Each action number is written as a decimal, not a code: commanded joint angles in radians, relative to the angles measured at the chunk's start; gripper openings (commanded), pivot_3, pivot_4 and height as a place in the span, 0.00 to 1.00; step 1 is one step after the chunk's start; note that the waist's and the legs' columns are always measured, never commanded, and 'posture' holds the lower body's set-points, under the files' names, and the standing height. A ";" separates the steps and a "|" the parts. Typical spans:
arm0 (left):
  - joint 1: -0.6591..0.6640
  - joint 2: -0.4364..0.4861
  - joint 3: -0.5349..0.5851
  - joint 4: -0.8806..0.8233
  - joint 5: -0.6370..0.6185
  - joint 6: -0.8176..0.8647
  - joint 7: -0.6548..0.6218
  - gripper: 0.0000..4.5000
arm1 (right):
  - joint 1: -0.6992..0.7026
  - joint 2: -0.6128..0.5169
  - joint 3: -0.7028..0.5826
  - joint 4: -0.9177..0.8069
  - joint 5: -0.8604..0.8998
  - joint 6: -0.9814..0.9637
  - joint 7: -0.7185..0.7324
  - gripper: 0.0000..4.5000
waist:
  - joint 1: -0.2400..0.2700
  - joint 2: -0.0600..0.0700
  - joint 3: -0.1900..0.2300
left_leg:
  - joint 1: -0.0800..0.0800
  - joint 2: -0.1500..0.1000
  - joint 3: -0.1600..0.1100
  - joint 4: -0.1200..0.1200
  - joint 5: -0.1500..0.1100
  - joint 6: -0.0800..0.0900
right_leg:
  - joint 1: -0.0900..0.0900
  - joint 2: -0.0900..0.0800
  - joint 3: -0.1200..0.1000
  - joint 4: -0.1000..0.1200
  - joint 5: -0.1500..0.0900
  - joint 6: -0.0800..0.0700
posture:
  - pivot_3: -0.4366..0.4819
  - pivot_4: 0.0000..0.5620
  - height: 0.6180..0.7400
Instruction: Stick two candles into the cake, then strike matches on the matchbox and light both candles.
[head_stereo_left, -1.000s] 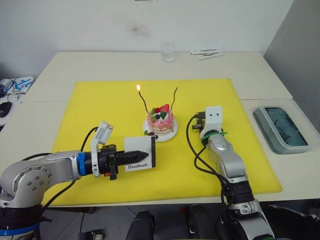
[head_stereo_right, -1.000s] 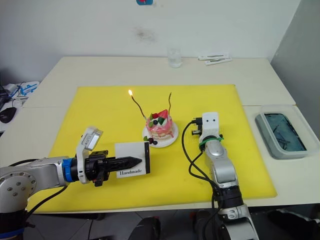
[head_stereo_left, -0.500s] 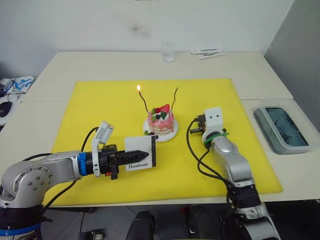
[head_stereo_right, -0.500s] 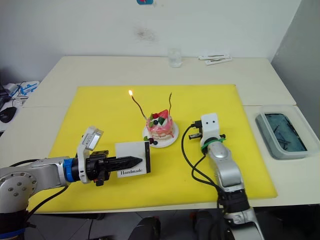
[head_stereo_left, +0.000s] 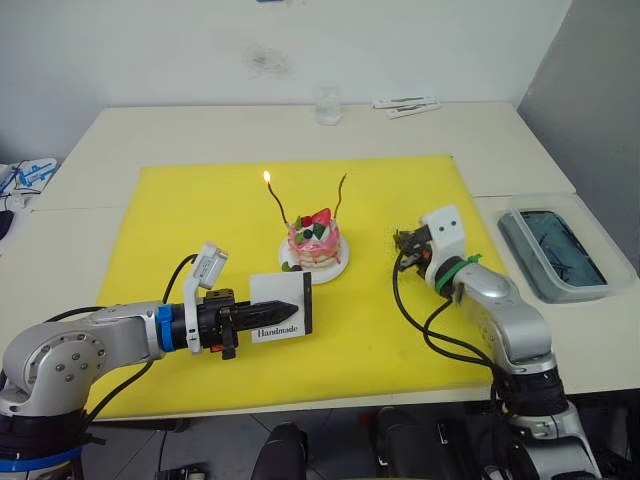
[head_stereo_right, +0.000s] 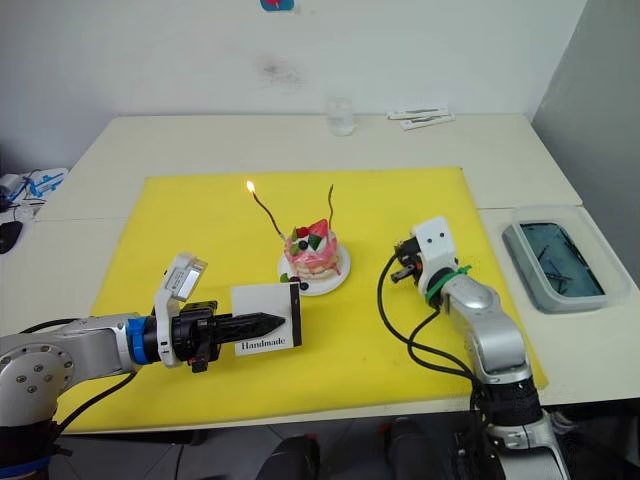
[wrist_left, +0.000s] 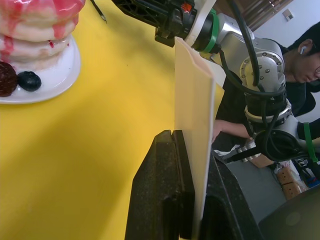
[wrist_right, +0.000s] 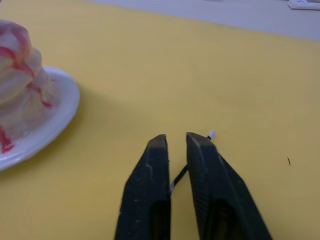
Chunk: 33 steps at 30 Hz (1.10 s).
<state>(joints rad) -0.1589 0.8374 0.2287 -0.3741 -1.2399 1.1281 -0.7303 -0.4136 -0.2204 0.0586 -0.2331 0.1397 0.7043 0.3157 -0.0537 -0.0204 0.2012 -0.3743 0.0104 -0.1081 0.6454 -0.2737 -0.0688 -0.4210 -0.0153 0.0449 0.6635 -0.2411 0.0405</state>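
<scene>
Between my left gripper's (head_stereo_left: 283, 308) black fingers sits the matchbox (head_stereo_left: 281, 307), pinched flat and held upright just above the yellow mat (head_stereo_left: 180, 215), its "Handmade" face toward me. My right gripper (wrist_right: 175, 146) has its fingers drawn nearly together but empty, low over the mat beside the cake. Beyond them on the mat lies a match, a thin black stick with a pale tip (the tip pokes out past one finger).

That cake stands on its small white plate (head_stereo_left: 340, 267) near the mat's middle, between my two arms. Two candles (head_stereo_left: 277, 205) rise from it: the one on my left carries a small flame, the other (head_stereo_left: 339, 195) is unlit.

The mat lies on a pale table (head_stereo_left: 180, 130). Toward the far edge stands a clear glass (head_stereo_left: 327, 105), and a grey tray (head_stereo_left: 562, 250) rests off to my right. A white wall (head_stereo_left: 400, 40) closes the room behind.
</scene>
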 joint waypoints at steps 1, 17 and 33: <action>-0.002 0.004 0.019 -0.019 -0.012 -0.003 -0.003 0.00 | -0.029 0.031 -0.018 -0.001 -0.025 -0.022 -0.074 0.46 | 0.000 0.000 0.000 | 0.000 0.000 0.000 0.000 0.000 0.000 | 0.000 0.000 0.000 0.000 0.000 -0.001 | 0.48 0.27 1.00; -0.011 0.014 0.018 -0.017 -0.012 0.003 -0.010 0.00 | -0.031 0.196 -0.025 0.202 -0.137 -0.182 -0.341 0.95 | -0.003 0.000 0.000 | 0.000 0.000 0.000 0.000 0.000 0.000 | 0.000 0.000 0.000 0.000 0.003 -0.005 | 0.48 0.27 1.00; -0.007 0.008 0.018 -0.022 -0.020 0.005 -0.001 0.00 | -0.001 0.259 -0.025 0.261 -0.158 -0.145 -0.396 0.16 | -0.003 -0.002 -0.001 | 0.002 0.000 0.000 0.000 0.000 0.000 | 0.001 0.000 0.000 0.000 0.003 -0.005 | 0.48 0.27 1.00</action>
<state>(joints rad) -0.1611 0.8388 0.2287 -0.3758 -1.2451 1.1312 -0.7305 -0.4386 0.0328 0.0333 0.0282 -0.0165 0.5266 -0.0733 -0.0570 -0.0224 0.1998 -0.3721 0.0104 -0.1081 0.6453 -0.2737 -0.0688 -0.4197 -0.0152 0.0450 0.6636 -0.2382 0.0359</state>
